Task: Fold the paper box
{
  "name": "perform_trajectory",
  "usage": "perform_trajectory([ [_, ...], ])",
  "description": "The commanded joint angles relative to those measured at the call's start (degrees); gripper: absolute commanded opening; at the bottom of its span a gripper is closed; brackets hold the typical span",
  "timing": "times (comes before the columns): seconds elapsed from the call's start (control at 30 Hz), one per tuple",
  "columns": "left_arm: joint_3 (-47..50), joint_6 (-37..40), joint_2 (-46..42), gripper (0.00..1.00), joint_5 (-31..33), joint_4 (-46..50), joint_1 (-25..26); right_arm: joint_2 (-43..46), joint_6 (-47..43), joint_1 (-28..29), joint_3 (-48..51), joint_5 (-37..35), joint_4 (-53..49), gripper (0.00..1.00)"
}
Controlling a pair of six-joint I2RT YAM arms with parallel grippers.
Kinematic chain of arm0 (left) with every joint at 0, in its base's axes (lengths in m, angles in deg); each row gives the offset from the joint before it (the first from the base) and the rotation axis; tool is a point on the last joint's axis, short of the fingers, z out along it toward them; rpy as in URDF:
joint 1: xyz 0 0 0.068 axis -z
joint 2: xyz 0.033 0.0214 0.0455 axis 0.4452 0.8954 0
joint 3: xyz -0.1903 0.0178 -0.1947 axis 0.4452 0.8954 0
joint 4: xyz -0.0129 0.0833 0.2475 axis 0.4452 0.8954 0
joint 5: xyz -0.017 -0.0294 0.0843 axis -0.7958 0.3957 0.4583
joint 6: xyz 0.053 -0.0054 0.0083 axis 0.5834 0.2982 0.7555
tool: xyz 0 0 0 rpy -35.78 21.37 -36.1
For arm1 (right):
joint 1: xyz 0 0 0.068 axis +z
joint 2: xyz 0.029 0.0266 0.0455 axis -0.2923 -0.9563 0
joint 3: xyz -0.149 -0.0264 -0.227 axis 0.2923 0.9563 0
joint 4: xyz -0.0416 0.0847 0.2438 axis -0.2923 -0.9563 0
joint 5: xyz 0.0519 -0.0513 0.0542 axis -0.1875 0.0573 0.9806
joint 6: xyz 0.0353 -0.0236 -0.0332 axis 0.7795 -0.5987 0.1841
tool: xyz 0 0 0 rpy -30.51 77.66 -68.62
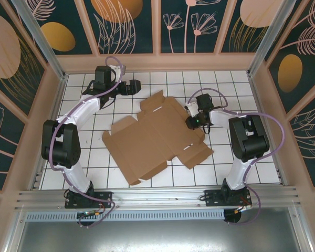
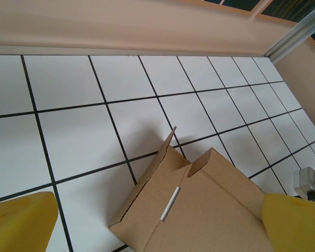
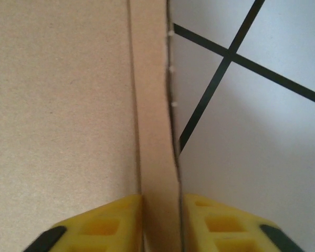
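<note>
The paper box lies unfolded and mostly flat on the white tiled table, a brown die-cut sheet with flaps and small slots. My right gripper is at its right edge. In the right wrist view its yellow fingers stand on both sides of a narrow raised flap of the box, with the right gripper closing on that flap. My left gripper hovers beyond the box's far corner, wide open and holding nothing. The left wrist view shows that corner of the paper box with a slot and slightly lifted flaps.
A low pink wall and metal posts ring the tiled table. Bare tiles stretch along the far side and to the left of the box. A white part of the right arm shows at the edge of the left wrist view.
</note>
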Motion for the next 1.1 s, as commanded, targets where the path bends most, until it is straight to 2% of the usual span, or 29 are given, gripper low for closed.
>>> perform_trajectory([
  [0.0, -2.14, 0.08, 0.89, 0.99, -1.58, 0.49, 0.0, -0.41, -1.68, -0.9, 0.84, 0.83, -0.12, 0.14],
  [0.1, -2.51, -0.09, 1.16, 0.99, -1.81, 0.49, -0.03, 0.44, -1.71, -0.93, 0.93, 1.37, 0.14, 0.0],
  [0.27, -2.21, -0.19, 1.09, 0.99, -1.45, 0.07, -0.05, 3.43, -2.21, -0.6, 1.61, -1.4, 1.54, 0.0],
  [0.43, -0.76, -1.57, -0.06, 0.99, 2.2, -1.93, -0.09, 7.69, -3.88, 0.2, 1.69, -7.12, 2.11, 0.0],
  [0.53, -0.34, -2.17, -0.57, 0.99, 3.66, -3.03, -0.23, 11.2, -6.33, 2.42, 2.57, -13.28, 4.53, 0.0],
  [0.73, 0.7, -6.46, -0.48, 0.99, 6.02, -6.01, -1.42, 17.16, -15.23, 8.06, 5.6, -33.77, 14.19, 0.0],
  [0.87, -0.14, -8.44, 0.71, 0.99, 5.48, -6.01, -1.97, 18.94, -21.52, 10.2, 6.54, -40.5, 18.46, 0.0],
  [0.97, 0.27, -8.95, 0.51, 0.99, 6.43, -6.01, -1.99, 18.59, -25.25, 11.6, 6.58, -48.1, 21.8, 0.0],
  [1.07, 2.34, -9.61, -0.51, 0.99, 7.5, -7.34, -2.0, 18.75, -28.83, 13.59, 8.47, -53.11, 28.57, 0.0],
])
